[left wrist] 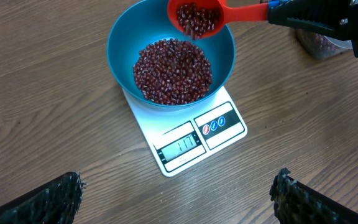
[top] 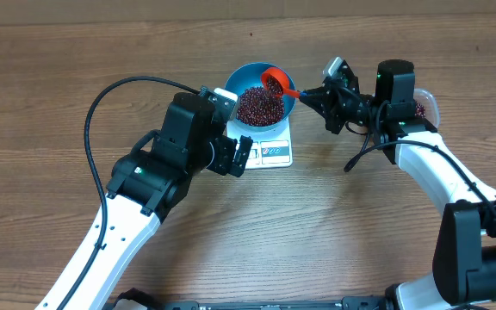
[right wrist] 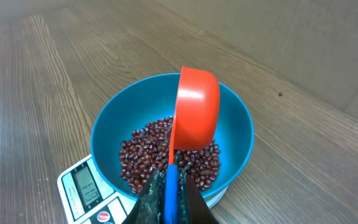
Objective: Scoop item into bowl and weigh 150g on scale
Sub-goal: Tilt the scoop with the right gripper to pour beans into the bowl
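The blue bowl (top: 289,108) sits on the white scale (top: 274,153) at upper centre of the overhead view. A heap of dark red beans (top: 258,106) fills its bottom. The scale's display (left wrist: 180,146) is lit, but its digits are too blurred to read. The right gripper (top: 306,95) has its fingers clamped on the handle of a red scoop (top: 274,82). The scoop is tipped over the bowl's upper-right rim with beans inside. The left gripper (top: 231,157) hangs just beside the scale's lower-left corner, fingers wide apart and holding nothing. A clear tub (left wrist: 319,45) stands on the table (top: 58,69) at the right.
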Robot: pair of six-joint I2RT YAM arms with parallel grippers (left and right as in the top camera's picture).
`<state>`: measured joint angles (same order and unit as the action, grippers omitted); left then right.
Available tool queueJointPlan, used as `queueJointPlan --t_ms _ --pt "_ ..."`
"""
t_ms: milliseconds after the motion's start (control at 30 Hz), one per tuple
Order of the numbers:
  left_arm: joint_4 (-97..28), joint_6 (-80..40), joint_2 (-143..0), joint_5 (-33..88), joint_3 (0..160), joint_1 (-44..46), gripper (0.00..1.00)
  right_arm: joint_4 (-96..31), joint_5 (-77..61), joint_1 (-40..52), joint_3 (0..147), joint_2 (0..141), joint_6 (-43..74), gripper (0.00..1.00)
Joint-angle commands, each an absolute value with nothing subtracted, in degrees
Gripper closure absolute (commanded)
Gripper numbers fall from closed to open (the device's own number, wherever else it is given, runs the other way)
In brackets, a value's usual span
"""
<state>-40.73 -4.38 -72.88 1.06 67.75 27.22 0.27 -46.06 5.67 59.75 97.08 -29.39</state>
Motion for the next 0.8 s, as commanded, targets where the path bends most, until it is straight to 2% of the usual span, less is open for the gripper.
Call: queueJointPlan --t_ms 0,333,767 --pt "-40.51 -5.17 -72.75 1.48 68.03 27.00 0.01 0.43 -45.89 5.78 59.96 97.43 -32.05 0.96" --pt "-40.51 -5.17 -72.75 1.48 68.03 27.00 0.00 0.08 -45.93 5.78 59.96 97.43 -42.26 0.96" --pt "-40.51 -5.17 -72.75 1.48 68.03 27.00 0.00 0.14 -45.91 5.78 59.96 97.43 -42.50 0.96"
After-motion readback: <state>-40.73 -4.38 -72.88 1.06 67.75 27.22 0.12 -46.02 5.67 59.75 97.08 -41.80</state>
